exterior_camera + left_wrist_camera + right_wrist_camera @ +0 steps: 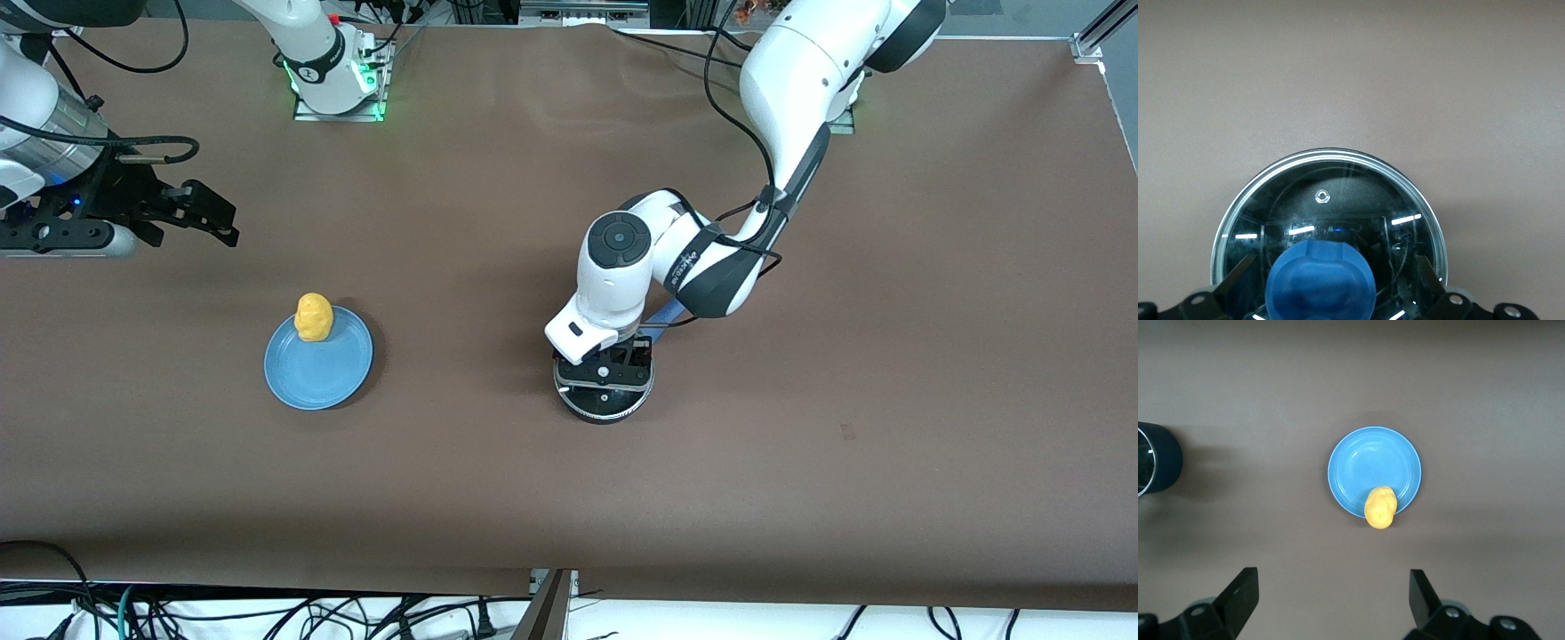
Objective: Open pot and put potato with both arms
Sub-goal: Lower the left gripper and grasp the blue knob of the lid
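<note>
The black pot (597,409) stands mid-table with its glass lid (1338,190) on; its blue handle (663,315) sticks out under the left arm. My left gripper (605,373) is down over the lid, open, its fingers (1237,275) on either side of the blue knob (1320,283) and apart from it. The yellow-orange potato (314,316) lies on the rim of a light-blue plate (316,372), on the side farther from the front camera. It also shows in the right wrist view (1380,507). My right gripper (227,227) hangs open and empty, high over the table at the right arm's end.
The plate (1371,457) sits toward the right arm's end of the table, with bare brown table between it and the pot (1155,457). Cables run along the table's edge nearest the front camera.
</note>
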You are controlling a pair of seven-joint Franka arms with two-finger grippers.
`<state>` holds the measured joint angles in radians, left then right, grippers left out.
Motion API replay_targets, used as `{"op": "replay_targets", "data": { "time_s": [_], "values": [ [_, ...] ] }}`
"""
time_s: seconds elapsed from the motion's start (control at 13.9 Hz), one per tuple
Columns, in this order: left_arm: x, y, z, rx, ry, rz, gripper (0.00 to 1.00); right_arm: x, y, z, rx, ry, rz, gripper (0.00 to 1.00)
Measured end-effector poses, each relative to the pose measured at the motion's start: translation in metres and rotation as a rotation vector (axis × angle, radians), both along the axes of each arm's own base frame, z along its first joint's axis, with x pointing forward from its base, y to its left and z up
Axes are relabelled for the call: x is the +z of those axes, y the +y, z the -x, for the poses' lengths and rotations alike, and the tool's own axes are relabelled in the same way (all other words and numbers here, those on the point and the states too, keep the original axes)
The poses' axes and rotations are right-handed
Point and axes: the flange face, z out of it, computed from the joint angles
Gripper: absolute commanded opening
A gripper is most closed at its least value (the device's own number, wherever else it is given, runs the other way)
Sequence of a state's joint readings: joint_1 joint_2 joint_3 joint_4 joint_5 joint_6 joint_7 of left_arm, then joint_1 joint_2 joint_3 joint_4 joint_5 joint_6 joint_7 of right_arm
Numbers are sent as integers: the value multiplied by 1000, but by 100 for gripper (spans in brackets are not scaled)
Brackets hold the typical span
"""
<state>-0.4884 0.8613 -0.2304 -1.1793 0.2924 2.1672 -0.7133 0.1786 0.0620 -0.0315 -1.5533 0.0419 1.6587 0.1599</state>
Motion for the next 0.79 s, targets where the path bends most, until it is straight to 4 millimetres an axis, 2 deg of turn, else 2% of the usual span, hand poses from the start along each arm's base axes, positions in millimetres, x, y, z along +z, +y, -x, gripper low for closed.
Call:
{"op": "replay_targets", "data": {
  "time_s": [0.58, 0.79],
  "values": [
    [-12, 4, 3, -18, 16, -21, 99, -6, -4, -4, -9, 10, 2, 100],
    [-12, 4, 3, -18, 16, -21, 77, -6, -4, -4, -9, 10, 2, 100]
  ]
}}
